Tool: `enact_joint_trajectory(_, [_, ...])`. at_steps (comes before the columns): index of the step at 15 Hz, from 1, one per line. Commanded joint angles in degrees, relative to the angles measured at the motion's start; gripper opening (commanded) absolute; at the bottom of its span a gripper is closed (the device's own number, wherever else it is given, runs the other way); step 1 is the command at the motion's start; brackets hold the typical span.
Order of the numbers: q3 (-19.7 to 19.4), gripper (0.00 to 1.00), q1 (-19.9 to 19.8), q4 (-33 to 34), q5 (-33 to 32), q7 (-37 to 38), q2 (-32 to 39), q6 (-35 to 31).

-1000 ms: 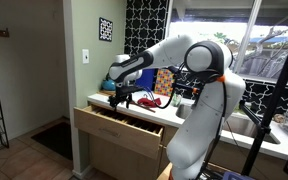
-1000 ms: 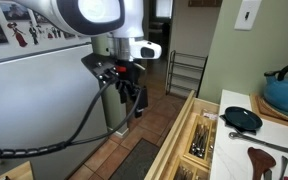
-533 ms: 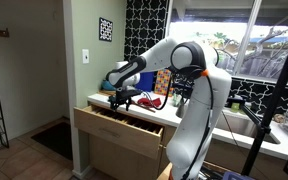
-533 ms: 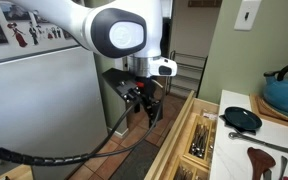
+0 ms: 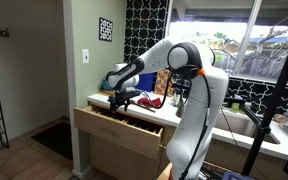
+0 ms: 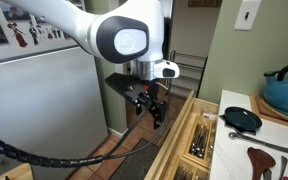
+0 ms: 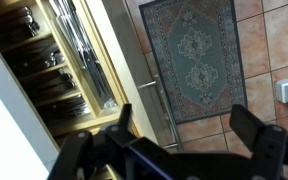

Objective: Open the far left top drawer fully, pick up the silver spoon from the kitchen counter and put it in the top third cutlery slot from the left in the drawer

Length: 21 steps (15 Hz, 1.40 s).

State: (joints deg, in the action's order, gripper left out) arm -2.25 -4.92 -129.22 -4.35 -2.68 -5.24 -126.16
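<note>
Light-wood drawer (image 5: pixel 119 130), the top one at the end of the cabinet, stands pulled out from under the white counter (image 6: pixel 234 146) in both exterior views. Whether the opening step is done is unclear, though, as I cannot tell whether the drawer is out to its full travel. Its narrow compartments lie side by side and already hold cutlery (image 7: pixel 79 48), seen from above in the wrist view.

The silver spoon seems to lie on the counter, to the right of the drawer in the second exterior view. On the counter sit a dark little pan (image 6: pixel 242 120), a blue pot (image 6: pixel 287 94) and some brown wooden spoons (image 6: pixel 269 157), none of them the wanted thing.

The jaws are spread wide with nothing between them. They hang near the drawer's front edge, out over the floor, with a patterned rug (image 7: pixel 196 55) below them in the wrist view. The arm (image 6: pixel 119 38) reaches in from above.

So I cannot say whether the first part of the task is still to be done. Left to do are any further pulling the drawer may need, grasping the spoon, carrying it over the third slot from the left, and letting it go there.
</note>
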Motion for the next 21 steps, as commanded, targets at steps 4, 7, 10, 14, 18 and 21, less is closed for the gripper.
enact_joint_trajectory(4, [-1.53,1.0,0.09,0.8,-0.82,-9.58,6.59,-8.43])
enact_joint_trajectory(7, [-1.65,1.0,-0.08,1.4,-0.51,-12.74,9.45,-11.31])
enact_joint_trajectory(10, [-1.42,1.0,-0.42,1.66,1.5,-16.95,11.75,-13.97])
enact_joint_trajectory(14, [-1.0,1.0,-0.65,3.08,1.27,-19.93,14.71,-14.65])
enact_joint_trajectory(18, [-0.63,1.0,-0.89,4.55,0.88,-22.32,16.91,-14.81])
enact_joint_trajectory(21, [-0.16,1.0,-1.02,5.71,1.0,-24.0,18.46,-14.37])
